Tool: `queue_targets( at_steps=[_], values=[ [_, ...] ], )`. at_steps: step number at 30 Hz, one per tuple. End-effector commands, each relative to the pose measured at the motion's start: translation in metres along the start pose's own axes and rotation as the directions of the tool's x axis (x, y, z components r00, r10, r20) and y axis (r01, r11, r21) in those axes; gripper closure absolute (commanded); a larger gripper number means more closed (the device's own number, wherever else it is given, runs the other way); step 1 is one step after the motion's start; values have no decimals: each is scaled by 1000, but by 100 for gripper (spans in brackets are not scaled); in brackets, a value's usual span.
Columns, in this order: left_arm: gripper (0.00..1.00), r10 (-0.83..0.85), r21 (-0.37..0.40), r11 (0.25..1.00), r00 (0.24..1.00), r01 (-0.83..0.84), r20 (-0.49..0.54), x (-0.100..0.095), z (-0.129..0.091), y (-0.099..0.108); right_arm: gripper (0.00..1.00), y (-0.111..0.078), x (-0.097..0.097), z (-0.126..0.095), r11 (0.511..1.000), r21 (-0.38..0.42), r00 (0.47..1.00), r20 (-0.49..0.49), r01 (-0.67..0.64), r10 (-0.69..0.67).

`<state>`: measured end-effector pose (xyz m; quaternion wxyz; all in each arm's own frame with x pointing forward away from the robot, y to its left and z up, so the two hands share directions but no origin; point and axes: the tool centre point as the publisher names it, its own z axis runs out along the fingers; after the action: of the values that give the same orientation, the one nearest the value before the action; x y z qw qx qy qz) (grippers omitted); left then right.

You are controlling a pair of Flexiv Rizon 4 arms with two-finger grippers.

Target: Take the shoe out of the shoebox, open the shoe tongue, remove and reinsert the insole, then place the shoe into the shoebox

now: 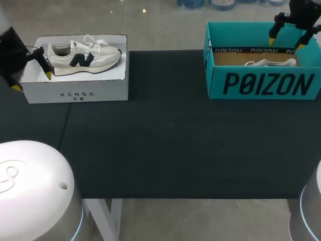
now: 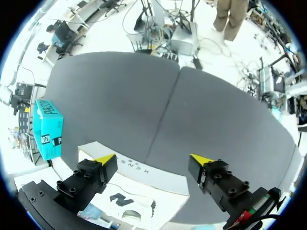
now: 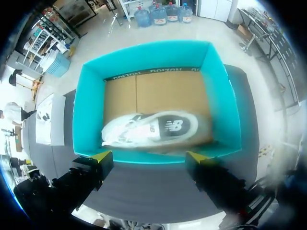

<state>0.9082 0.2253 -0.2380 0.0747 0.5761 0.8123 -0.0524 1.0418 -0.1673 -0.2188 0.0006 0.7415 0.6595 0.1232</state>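
Bench: carries white box at left, teal box at right.
Left tool: released, holding nothing, at the white box's outer end.
Right tool: released, holding nothing, above the teal box.
Shoes: left shoe lies in the white box; right shoe stands upright in the teal box.
Progress: seemingly nothing done; lifting out, tongue, insole and return all remain.

**Matt card and dark cloth**

We see a teal shoebox of matt card with a bare brown cardboard floor. The white shoebox is smooth card, its white sneaker looks soft and matt, and dark matt cloth covers the table.
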Motion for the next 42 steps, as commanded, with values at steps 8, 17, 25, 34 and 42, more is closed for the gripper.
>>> queue_targets(
  at_steps=[8, 17, 25, 34, 42],
  values=[
    [0, 84, -97, 990, 987, -98, -140, 42, -1, 122, 0, 0, 0, 0, 1000, 1, 1000, 1, 0, 0],
    [0, 94, -76, 991, 981, -109, -172, 57, 9, 203, 0, 0, 0, 0, 1000, 1, 1000, 1, 0, 0],
    [0, 119, -39, 991, 975, -128, -188, 44, 21, 256, 0, 0, 0, 0, 1000, 1, 1000, 1, 0, 0],
    [0, 169, -23, 984, 965, -177, -199, 10, 33, 283, 0, 0, 0, 0, 1000, 1, 1000, 1, 0, 0],
    [0, 172, 7, 985, 966, -174, -193, 0, 53, 300, 0, 0, 0, 0, 1000, 1, 1000, 1, 0, 0]
  ],
)
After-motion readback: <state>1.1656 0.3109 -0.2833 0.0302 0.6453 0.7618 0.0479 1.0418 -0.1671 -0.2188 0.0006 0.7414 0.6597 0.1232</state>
